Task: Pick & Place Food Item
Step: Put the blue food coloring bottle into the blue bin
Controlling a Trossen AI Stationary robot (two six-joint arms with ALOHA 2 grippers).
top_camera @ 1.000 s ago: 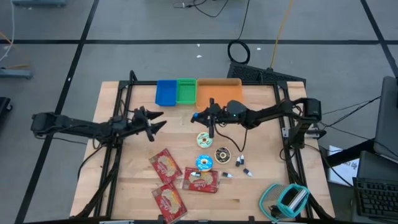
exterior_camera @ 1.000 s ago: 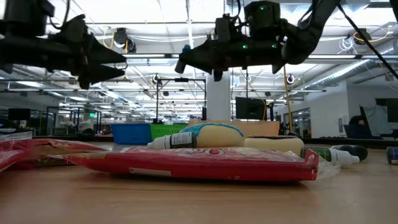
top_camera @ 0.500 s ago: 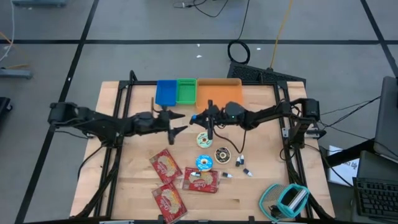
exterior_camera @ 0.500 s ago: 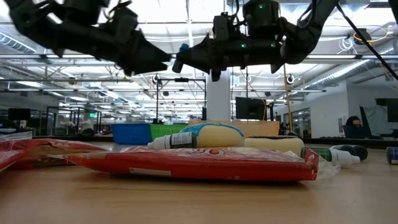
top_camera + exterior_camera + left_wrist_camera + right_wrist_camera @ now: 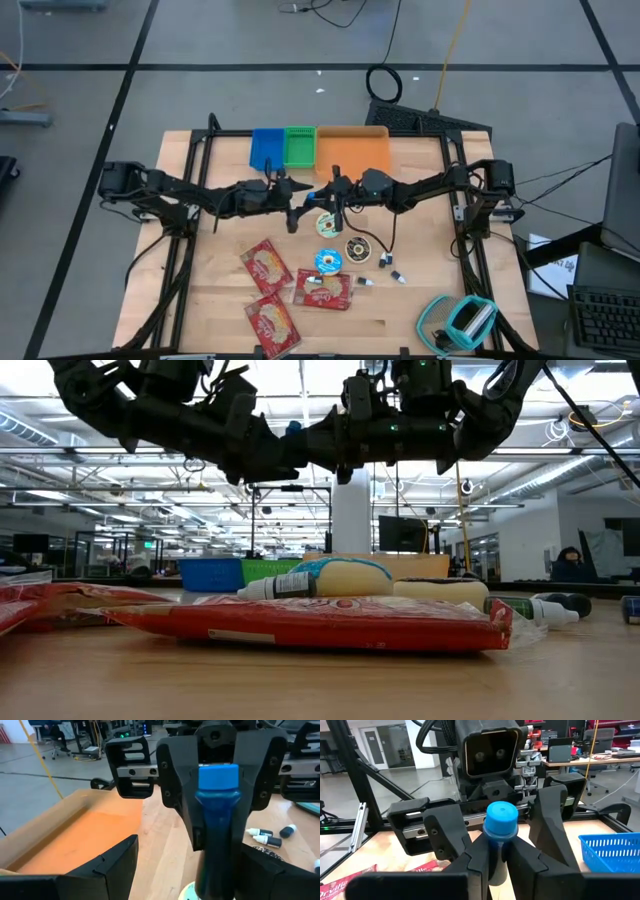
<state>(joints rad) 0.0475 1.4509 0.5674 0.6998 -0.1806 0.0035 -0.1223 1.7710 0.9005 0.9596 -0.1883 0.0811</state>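
Blue-capped dark bottle (image 5: 217, 825) upright in right hand (image 5: 497, 851).

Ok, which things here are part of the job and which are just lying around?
In the job: blue-capped bottle, held by the right gripper; open left gripper facing it; orange bin, green bin and blue bin, likely drop spots.
Lying about: red snack packets, round discs, small dropper bottles, teal-rimmed clear container.
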